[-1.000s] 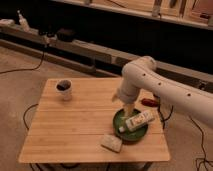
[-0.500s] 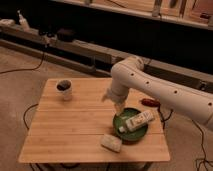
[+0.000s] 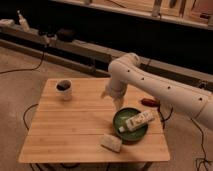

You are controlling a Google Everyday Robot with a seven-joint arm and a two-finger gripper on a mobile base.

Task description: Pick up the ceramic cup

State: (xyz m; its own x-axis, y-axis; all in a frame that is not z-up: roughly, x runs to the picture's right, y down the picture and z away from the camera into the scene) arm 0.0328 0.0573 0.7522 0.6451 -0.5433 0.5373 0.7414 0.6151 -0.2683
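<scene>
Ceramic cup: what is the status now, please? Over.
Arm's gripper hangs over table, between ceramic cup and green bowl. Cup upright near table's far corner, not held. Nothing stands between gripper and cup.

White ceramic cup dark inside, green bowl, tan table, white claw over table.

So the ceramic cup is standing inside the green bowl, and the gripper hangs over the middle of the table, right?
Not quite. The camera view shows the ceramic cup standing on the table near its far left corner, apart from the green bowl. The gripper does hang over the middle of the table.
</scene>
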